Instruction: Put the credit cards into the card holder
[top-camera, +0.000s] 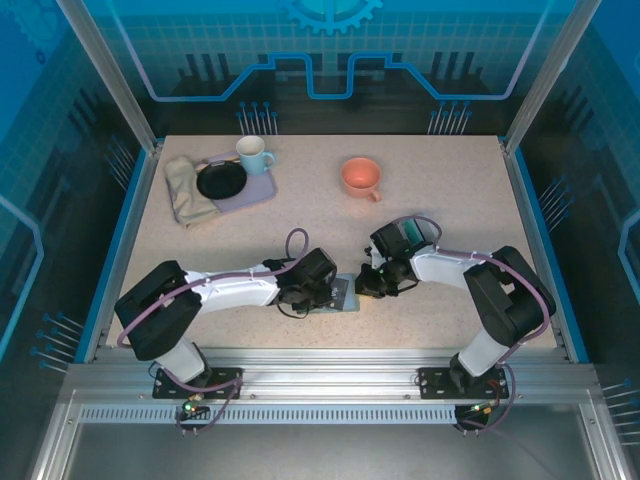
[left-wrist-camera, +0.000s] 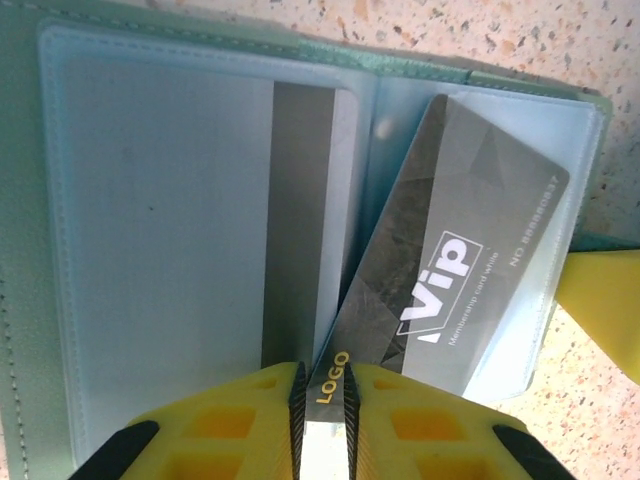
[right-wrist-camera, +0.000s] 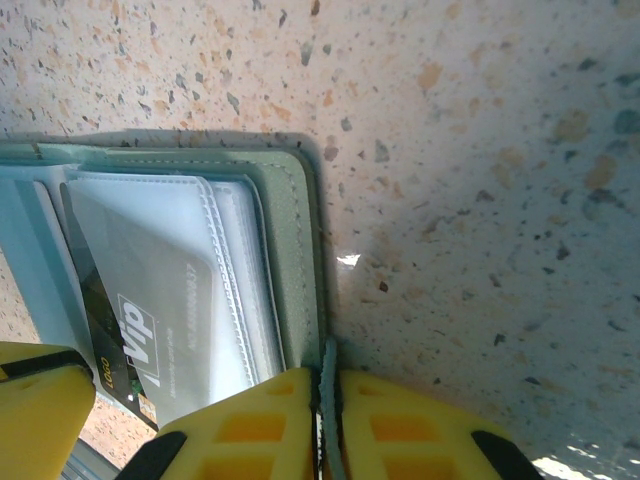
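One dark card (left-wrist-camera: 450, 260) has its near end between the left gripper's parted fingers. Its long axis slants away from the fingers, skewed, with the far end partly under the right clear sleeve of the holder (left-wrist-camera: 20, 250). The holder lies open at the middle of the tabletop (top-camera: 450, 200)'s near edge. The right gripper (right-wrist-camera: 328, 400) clamps the holder's outer edge. The card probably needs squaring before it is pushed in.

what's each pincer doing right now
left pincer: part open, the dark vip card's corner between its fingers
right pincer: closed on the edge of the card holder
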